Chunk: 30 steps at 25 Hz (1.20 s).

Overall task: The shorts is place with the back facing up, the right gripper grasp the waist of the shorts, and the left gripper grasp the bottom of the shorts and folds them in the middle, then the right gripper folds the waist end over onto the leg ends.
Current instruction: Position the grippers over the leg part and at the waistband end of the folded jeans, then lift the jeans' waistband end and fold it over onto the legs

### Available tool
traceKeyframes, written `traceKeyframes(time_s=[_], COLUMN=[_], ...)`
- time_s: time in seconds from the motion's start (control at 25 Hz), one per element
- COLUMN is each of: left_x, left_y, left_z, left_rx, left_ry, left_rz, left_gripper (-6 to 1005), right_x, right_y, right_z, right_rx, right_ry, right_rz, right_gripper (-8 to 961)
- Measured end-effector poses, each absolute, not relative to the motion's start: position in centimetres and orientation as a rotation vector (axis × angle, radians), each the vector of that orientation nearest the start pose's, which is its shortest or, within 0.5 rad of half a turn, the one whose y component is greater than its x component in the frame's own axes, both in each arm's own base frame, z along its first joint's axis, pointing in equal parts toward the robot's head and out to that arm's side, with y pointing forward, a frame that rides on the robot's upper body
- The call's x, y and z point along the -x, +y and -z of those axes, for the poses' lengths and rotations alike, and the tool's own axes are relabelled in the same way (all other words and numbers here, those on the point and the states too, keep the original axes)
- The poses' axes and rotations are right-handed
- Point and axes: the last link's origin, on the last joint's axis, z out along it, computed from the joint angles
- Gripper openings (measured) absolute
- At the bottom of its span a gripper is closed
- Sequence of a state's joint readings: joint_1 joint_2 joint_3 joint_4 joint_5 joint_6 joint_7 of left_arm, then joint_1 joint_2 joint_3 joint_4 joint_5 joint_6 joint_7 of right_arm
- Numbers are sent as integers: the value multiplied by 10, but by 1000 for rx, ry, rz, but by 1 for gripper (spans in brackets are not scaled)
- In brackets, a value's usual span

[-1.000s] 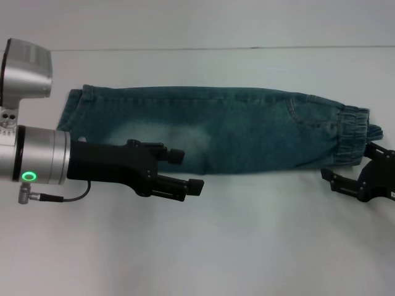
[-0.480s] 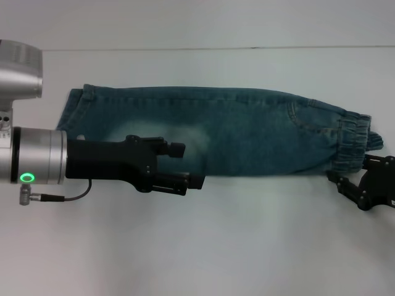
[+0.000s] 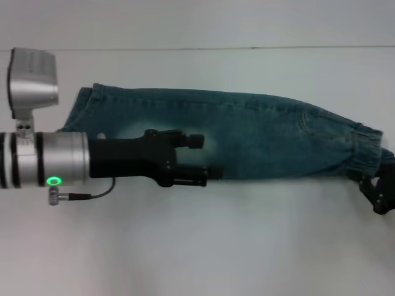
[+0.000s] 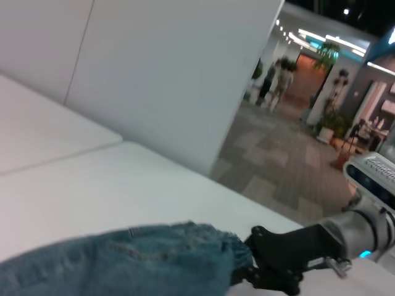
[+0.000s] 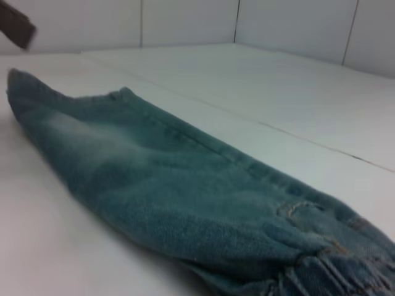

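Observation:
The shorts [image 3: 259,135] lie folded lengthwise across the white table, stretching from left to right. The leg ends [image 3: 83,105] point left and the ruffled waist [image 3: 367,145] points right. My left gripper [image 3: 205,158] hovers open over the near edge of the shorts around mid-length, with nothing between its fingers. At the frame's right edge my right gripper [image 3: 378,191] is closing on the waist. In the left wrist view the right gripper [image 4: 278,265] meets the bunched waist end of the shorts [image 4: 123,265]. The right wrist view shows the shorts [image 5: 185,197] running away towards the leg ends [image 5: 15,80].
The white table [image 3: 216,246] spreads wide in front of the shorts, and its far edge [image 3: 247,48] meets a pale wall. A dark piece of the left arm [image 5: 15,24] shows in a corner of the right wrist view.
The right gripper mostly closed on the waist and moved right and nearer, dragging the shorts a little rightward. The left arm slid right along the shorts, still open.

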State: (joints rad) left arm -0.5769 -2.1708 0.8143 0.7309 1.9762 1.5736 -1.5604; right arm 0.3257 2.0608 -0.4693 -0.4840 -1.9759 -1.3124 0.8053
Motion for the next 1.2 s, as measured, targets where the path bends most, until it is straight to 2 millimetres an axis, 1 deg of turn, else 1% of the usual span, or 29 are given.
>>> traceKeyframes(time_s=[0.08,0.2,0.28,0.4,0.44,0.48,0.52,0.72,0.88,0.92,1.0,1.16,1.2], left_x=[210,211,211,209,209,207,204,202,202,203,203,198,197], left_y=[332,338,342,346,346,345,344,345,344,343,340,332,331], left_z=[47,63,75,95,95,104,119,135,143,146,154,162,163], left_rx=[2842,2749,2672,2612,2612,2611,2606,2550,2459,2430,2403,2417,2422], left_ry=[-693,-668,-687,-716,-716,-721,-731,-762,-830,-853,-868,-848,-847], left_rz=[810,875,915,916,916,906,879,838,849,842,813,800,808], left_gripper=[890,874,864,756,720,684,646,455,260,211,139,-4,-3], right_x=[-371,-367,-364,-358,-357,-355,-354,-348,-340,-333,-330,-312,-307], right_y=[276,274,271,268,269,269,269,271,275,278,279,292,297], right_z=[-13,-23,-30,-42,-46,-49,-53,-66,-76,-82,-84,-93,-95], right_rx=[2356,2354,2360,2372,2371,2370,2370,2369,2396,2414,2419,2447,2454], right_ry=[477,485,492,503,507,511,518,565,589,589,588,562,550], right_rz=[-410,-427,-450,-487,-492,-495,-501,-514,-498,-495,-495,-502,-503], right_gripper=[67,60,55,55,55,55,55,55,54,54,54,54,54])
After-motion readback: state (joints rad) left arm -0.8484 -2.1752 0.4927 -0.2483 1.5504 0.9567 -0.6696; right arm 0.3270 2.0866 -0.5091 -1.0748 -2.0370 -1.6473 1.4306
